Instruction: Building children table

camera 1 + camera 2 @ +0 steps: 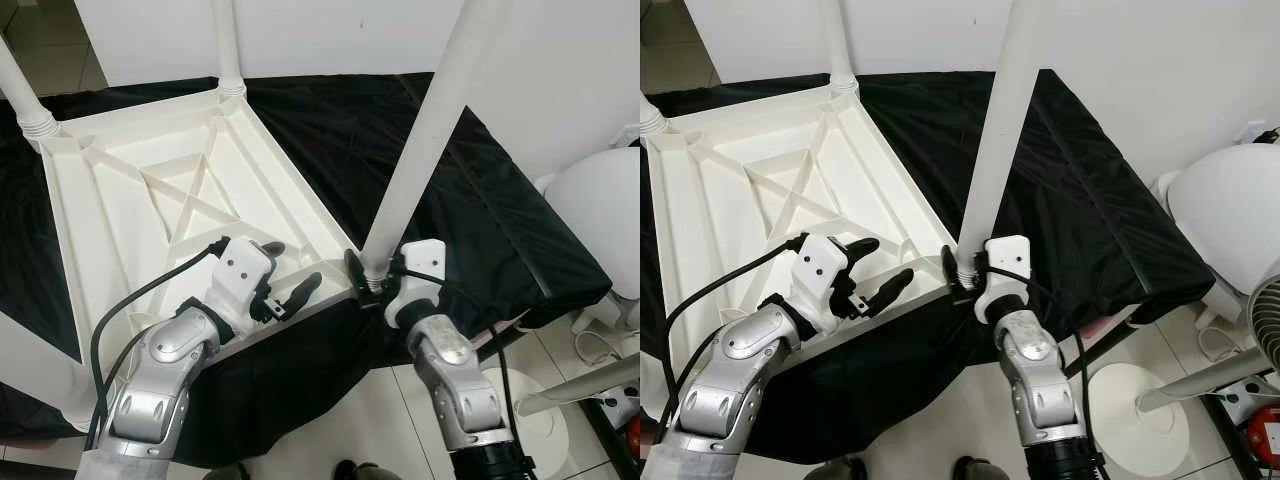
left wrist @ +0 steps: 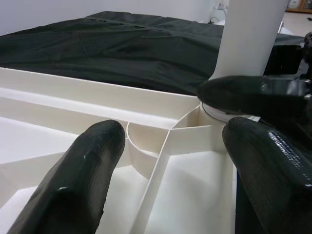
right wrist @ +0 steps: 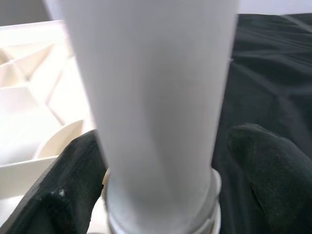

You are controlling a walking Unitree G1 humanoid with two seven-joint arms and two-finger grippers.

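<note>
A white plastic children's table (image 1: 110, 200) lies upside down on a black cloth (image 1: 480, 200), its ribbed underside facing up. A long white leg (image 1: 425, 140) stands in the near right corner socket. My right gripper (image 1: 372, 278) is open around the base of that leg, one black finger on each side just above the collar (image 3: 161, 214). My left gripper (image 1: 290, 270) hovers open over the table's near edge, just left of that corner, with nothing between its fingers (image 2: 73, 175). Its wrist view looks at the rib walls and the leg's base (image 2: 243, 44).
Two other legs stand in the far corner (image 1: 228, 45) and the left corner (image 1: 22, 100). A white fan (image 1: 1230, 210) with a round foot (image 1: 1130, 400) stands on the tiled floor at the right. A white wall (image 1: 560, 60) runs behind.
</note>
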